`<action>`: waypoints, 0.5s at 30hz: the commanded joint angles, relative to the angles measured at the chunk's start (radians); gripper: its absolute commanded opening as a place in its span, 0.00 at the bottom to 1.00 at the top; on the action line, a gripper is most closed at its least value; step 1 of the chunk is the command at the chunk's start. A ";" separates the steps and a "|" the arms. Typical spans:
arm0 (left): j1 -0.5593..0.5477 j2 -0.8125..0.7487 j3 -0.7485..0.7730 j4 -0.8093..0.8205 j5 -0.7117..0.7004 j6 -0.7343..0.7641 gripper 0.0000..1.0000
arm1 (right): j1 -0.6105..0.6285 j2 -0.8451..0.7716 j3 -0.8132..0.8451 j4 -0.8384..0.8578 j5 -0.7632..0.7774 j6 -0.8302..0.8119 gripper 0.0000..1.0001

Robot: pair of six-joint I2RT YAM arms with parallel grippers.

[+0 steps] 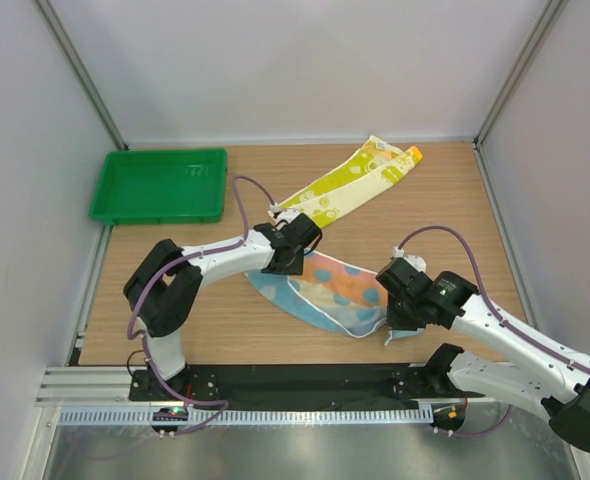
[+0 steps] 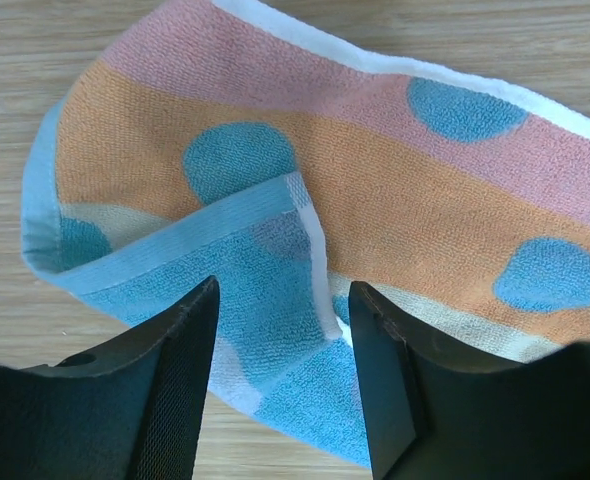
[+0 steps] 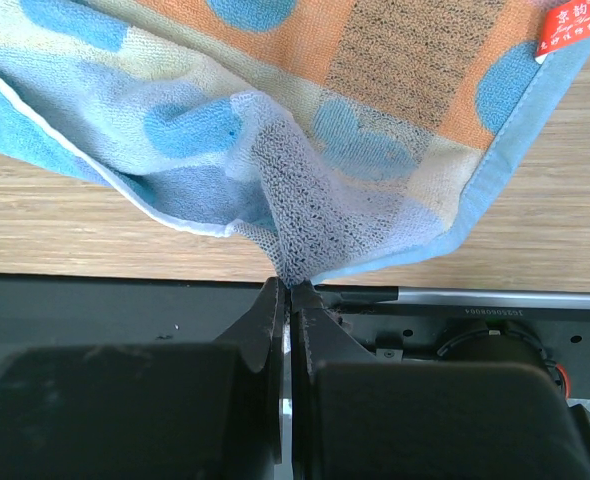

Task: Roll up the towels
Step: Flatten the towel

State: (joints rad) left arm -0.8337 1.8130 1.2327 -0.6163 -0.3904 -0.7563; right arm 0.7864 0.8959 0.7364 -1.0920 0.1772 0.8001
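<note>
Nearest the bases, the right gripper [image 3: 290, 290] had its fingers pressed together on a thin pinch of the blue towel [image 1: 337, 290], at the hem of its near right corner, so that the cloth tented up from the jaws by the near edge of the wooden table [image 1: 455, 210] (a small red label [image 3: 565, 25] showed on the hem further along). The rest of that towel lay rumpled but mostly flat across the middle of the table, its orange and pink bands and blue dots facing up. At its far left end the left gripper [image 2: 283, 290] stood over the cloth with its fingers apart, straddling a folded-over corner [image 2: 275, 235] whose blue hem lay on top of the towel; the fingers were not clamped on it. Judging from this, the step in hand was taking hold of both ends of the first towel, since no turn of a roll had been formed. The next move would call for the left fingers to shut on that corner, then for both arms to draw the towel straight so that one end could be turned over evenly. Further off, the long yellow-green towel [image 1: 360, 180] lay diagonally toward the far right, not held, and the green tray [image 1: 160, 185] sat at the far left, well apart from both.
</note>
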 commanded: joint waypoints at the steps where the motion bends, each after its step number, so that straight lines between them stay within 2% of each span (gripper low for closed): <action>1: -0.019 0.022 0.044 -0.046 -0.057 -0.018 0.56 | 0.007 -0.014 0.000 0.003 0.019 0.001 0.01; 4: -0.024 0.043 0.060 -0.066 -0.057 -0.020 0.55 | 0.007 -0.015 -0.002 0.003 0.018 -0.001 0.01; 10: -0.027 0.058 0.080 -0.085 -0.083 -0.021 0.39 | 0.007 -0.014 0.001 0.001 0.022 -0.001 0.01; 12: -0.027 0.055 0.080 -0.092 -0.093 -0.018 0.28 | 0.007 -0.012 0.001 -0.002 0.022 0.001 0.01; 13: -0.027 0.049 0.082 -0.095 -0.097 -0.020 0.17 | 0.007 -0.012 0.003 -0.002 0.022 0.002 0.01; 15: -0.025 0.031 0.083 -0.118 -0.114 -0.024 0.03 | 0.007 -0.011 0.009 -0.002 0.024 0.002 0.01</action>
State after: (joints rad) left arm -0.8570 1.8717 1.2812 -0.6945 -0.4473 -0.7620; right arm 0.7864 0.8959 0.7361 -1.0924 0.1780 0.8001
